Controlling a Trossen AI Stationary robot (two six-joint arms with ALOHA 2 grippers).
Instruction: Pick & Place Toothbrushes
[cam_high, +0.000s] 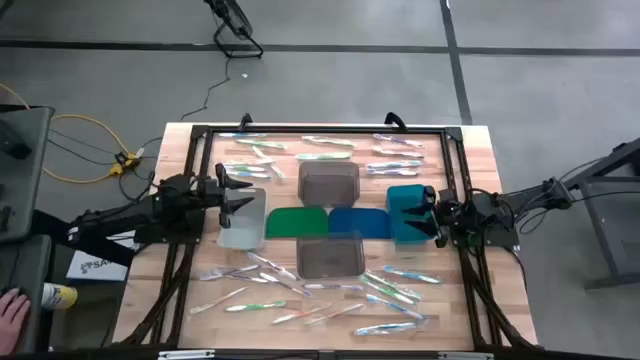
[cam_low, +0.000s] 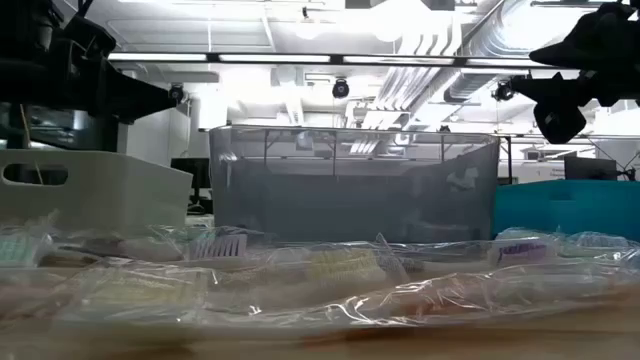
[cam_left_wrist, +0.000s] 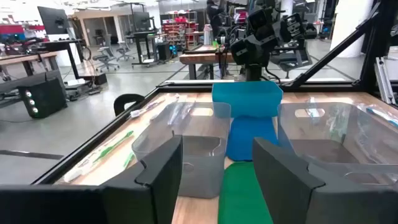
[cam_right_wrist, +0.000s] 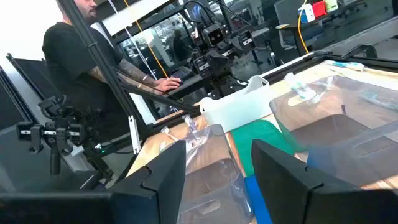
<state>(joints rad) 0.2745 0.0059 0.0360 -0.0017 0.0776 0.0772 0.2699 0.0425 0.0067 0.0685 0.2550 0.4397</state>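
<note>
Crinkled clear wrappers cover the thin toothbrushes (cam_high: 300, 290) strewn over the wooden table (cam_high: 480, 160), and that slick film is the main hazard: from here a pinch could catch only the wrapper, or two overlapping packets at once, and the brush could slide out on the way to a bin. None is held yet. The packets lie in two bands, one to each side of the line between the two sets of fingers, well apart from both.

The left gripper (cam_high: 243, 194) hangs with its fingers (cam_left_wrist: 163, 171) spread and empty, over the white plastic bin (cam_high: 243, 220). Just ahead of those fingers stand the two smoky grey translucent bins (cam_high: 329, 183), with the flat green mat (cam_high: 297, 222) and flat blue mat (cam_high: 358, 222) between them. A low sweep toward either band could clip a bin wall and shove it off its place.

Farther on, the right gripper (cam_high: 429, 212) waits over the teal rectangular bin (cam_high: 405, 212), fingers (cam_right_wrist: 163, 174) likewise apart with nothing in them. The arms face each other across the mats, so both reaching into the middle together risks a collision.

Beyond the table a person (cam_right_wrist: 84, 56) sits close to the frame, within reach of a wide swing.

No brand or label can be read on the packets; print on a sheet beside the table is too small to make out.
</note>
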